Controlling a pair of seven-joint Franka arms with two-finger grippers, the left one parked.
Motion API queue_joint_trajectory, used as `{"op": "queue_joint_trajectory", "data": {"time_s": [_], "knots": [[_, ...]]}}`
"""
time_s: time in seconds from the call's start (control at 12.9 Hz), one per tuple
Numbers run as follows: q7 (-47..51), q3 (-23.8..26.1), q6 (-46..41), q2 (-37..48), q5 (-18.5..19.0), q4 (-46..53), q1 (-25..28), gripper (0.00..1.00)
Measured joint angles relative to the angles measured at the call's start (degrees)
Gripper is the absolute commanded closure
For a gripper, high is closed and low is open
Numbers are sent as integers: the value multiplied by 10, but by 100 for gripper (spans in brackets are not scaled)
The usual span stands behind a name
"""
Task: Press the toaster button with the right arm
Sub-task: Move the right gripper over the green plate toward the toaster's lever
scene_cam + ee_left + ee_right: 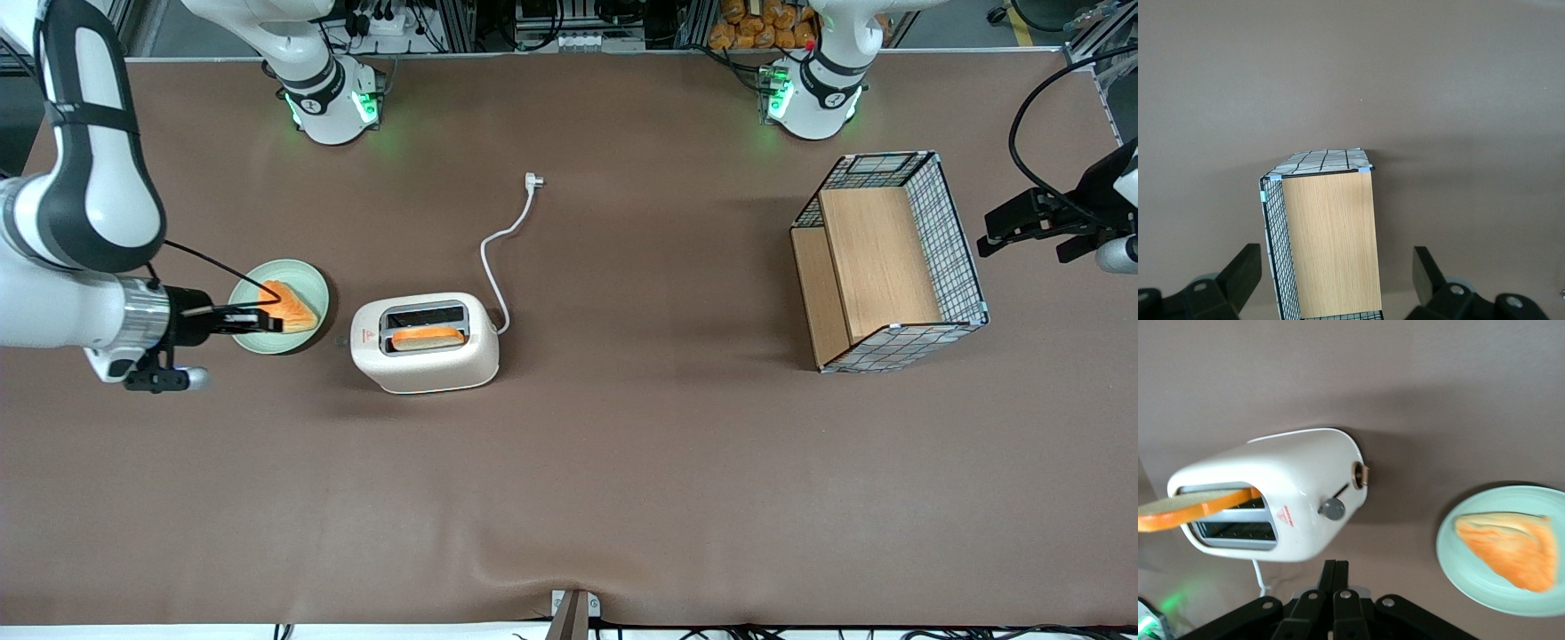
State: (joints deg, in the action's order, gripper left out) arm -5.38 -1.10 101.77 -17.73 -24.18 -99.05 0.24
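Gripper (267, 320) hanging over the plate (249, 289), fingers pressed together with nothing between them (seen best from the right wrist, where the two black fingers (1335, 577) meet in one narrow point). Right arm (84, 222) reaching in from the working arm's end of the table.

Toaster (427, 364) just beside the plate, toward the parked arm's end, standing upright on the brown table (622, 462). Button (1333, 509) sticking out of the narrow end face that looks toward the gripper, apart from the fingertips, with open tabletop showing between the plate's rim and the toaster. A round copper-rimmed knob (1359, 474) on the same end face, near the button. Red triangle mark (1287, 515) on the top by the slots.

One slice (427, 338) standing in the slot nearer the front camera; the other slot dark. A triangular orange piece (289, 307) lying on the plate, partly under the fingers.

Cord (502, 258) curling away from the toaster toward the arm bases, plug (532, 181) lying loose on the table.

Wire-and-wood basket (889, 267) well apart, toward the parked arm's end. Wide bare table between toaster and basket, and between toaster and the table edge nearest the front camera.
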Motion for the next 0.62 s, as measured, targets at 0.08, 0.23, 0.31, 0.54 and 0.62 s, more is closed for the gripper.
{"op": "queue_joint_trajectory", "data": {"time_s": [0.08,0.23,0.31,0.54,0.62], "knots": [[0,1,23,0,-10,-19,5,100],[0,2,62,0,-25,-48,19,100],[0,3,83,0,-30,-62,25,100],[-9,3,119,0,-45,-92,33,100],[-9,3,121,0,-47,-95,34,100]]}}
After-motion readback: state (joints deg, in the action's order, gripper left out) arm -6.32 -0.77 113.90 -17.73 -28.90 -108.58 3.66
